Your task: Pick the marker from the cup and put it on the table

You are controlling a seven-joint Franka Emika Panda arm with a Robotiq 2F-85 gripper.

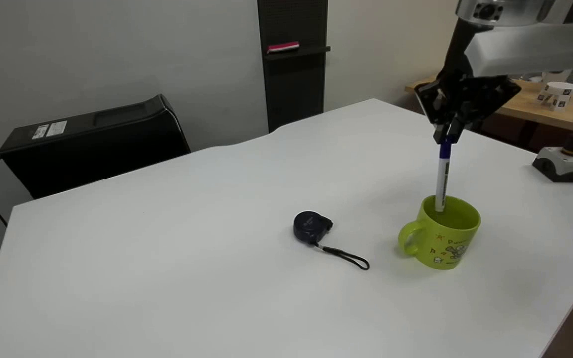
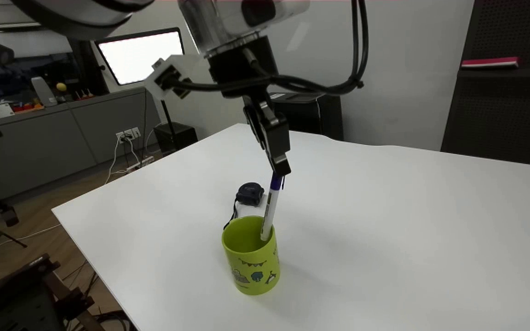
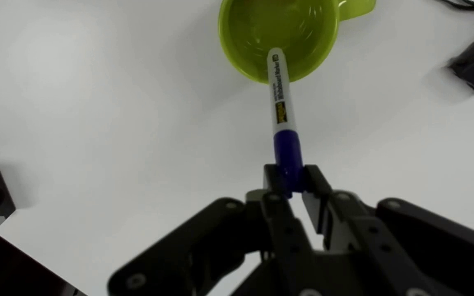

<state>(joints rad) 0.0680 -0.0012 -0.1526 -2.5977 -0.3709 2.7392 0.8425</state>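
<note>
The marker is white with a dark blue cap. It shows in both exterior views (image 1: 442, 181) (image 2: 270, 209) and in the wrist view (image 3: 282, 94). My gripper (image 1: 448, 134) is shut on the capped end, with a fingertip on each side in the wrist view (image 3: 289, 179). The marker hangs cap up and slightly tilted. Its white lower end is visible within the mouth of the green cup (image 1: 445, 243), near the rim, above the cup's bottom. The cup stands upright on the white table (image 1: 167, 258), directly below my gripper (image 2: 279, 168).
A dark tape measure (image 1: 310, 227) with a black strap lies beside the cup, on its handle side. A grey and black button box (image 1: 567, 161) sits near the table's edge. A black case (image 1: 97, 144) stands behind the far edge.
</note>
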